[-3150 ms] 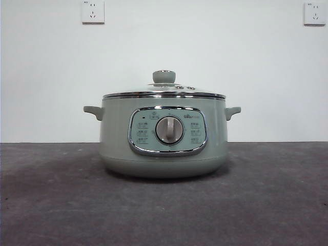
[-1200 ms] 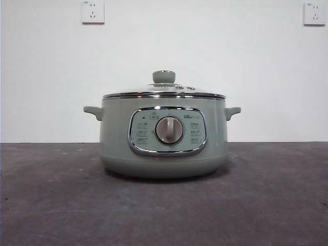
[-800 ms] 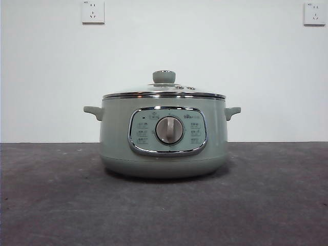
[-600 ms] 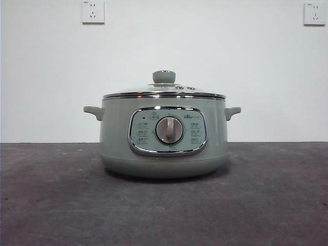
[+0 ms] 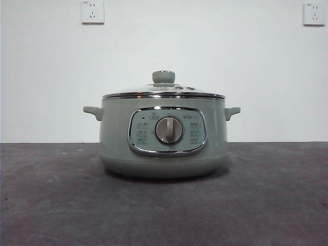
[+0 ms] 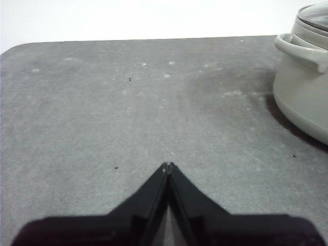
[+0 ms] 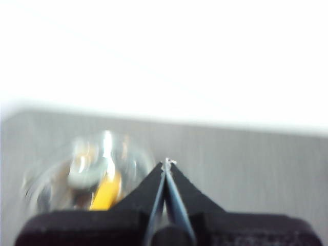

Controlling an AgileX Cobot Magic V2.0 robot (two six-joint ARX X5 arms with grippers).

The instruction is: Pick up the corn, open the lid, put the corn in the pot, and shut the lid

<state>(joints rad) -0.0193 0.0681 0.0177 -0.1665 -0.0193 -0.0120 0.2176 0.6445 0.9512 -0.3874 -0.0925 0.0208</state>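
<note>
The pale green pot (image 5: pixel 115 138) stands in the middle of the table in the front view, with the glass lid (image 5: pixel 164 93) shut on it. No arm shows in that view. My left gripper (image 6: pixel 167 165) is shut and empty, low over bare table, with the pot (image 6: pixel 302 97) off to one side. My right gripper (image 7: pixel 167 162) is shut and empty. Its view is blurred and looks down on the lid (image 7: pixel 87 169). A yellow-orange patch, the corn (image 7: pixel 106 192), shows through the glass, inside the pot as far as the blur lets me tell.
The dark grey table (image 5: pixel 266 205) runs wide on both sides of the pot. A white wall with two sockets (image 5: pixel 93 11) stands behind. The table's rounded far corner (image 6: pixel 15 48) shows in the left wrist view.
</note>
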